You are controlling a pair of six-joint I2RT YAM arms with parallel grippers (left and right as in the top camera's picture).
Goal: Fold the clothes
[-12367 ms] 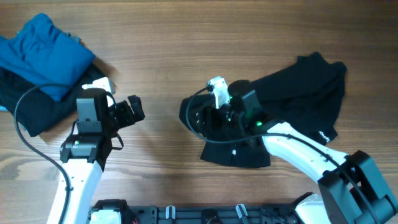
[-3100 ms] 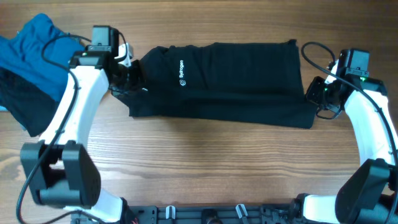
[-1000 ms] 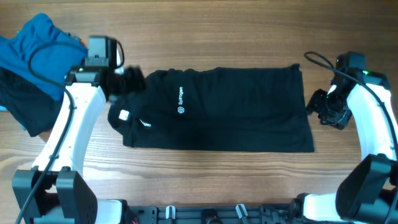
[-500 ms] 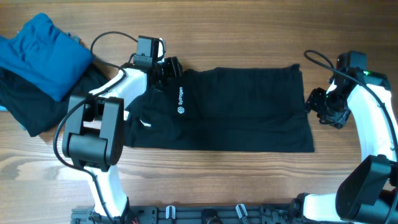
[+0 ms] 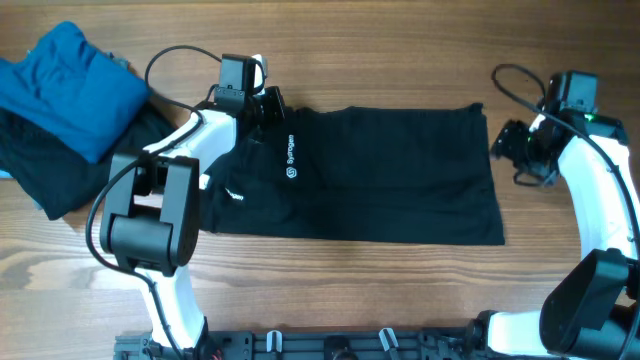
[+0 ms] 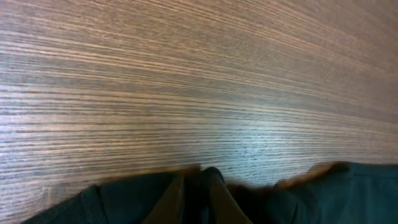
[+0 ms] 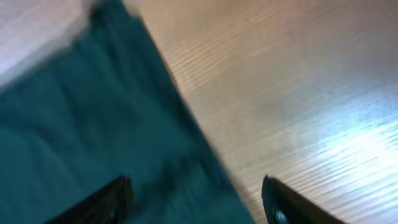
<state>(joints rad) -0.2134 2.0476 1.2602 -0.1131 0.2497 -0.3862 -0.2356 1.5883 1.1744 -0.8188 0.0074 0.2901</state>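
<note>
The clothes [image 5: 390,180] lie spread flat across the table, a wide black rectangle with the small white logo and text [image 5: 290,165] near the left end. My left gripper [image 5: 276,110] sits at the garment's top edge just above the logo. In the left wrist view its fingers [image 6: 217,202] stand almost together, with a fold of black fabric [image 6: 124,202] pinched between them. My right gripper [image 5: 500,140] hovers at the upper right corner. The right wrist view shows it open [image 7: 196,205], its fingers wide apart over the cloth's edge [image 7: 93,124].
A folded bright blue garment [image 5: 70,80] lies on a plain black one [image 5: 45,175] at the far left. Bare wooden table [image 5: 350,290] runs along the front, and more of it lies behind the garment [image 6: 186,74].
My left gripper has moved from over the bare table left of the garment to its top edge by the logo and closed on the fabric. The right gripper has moved far across to the garment's upper right corner and closed a little.
</note>
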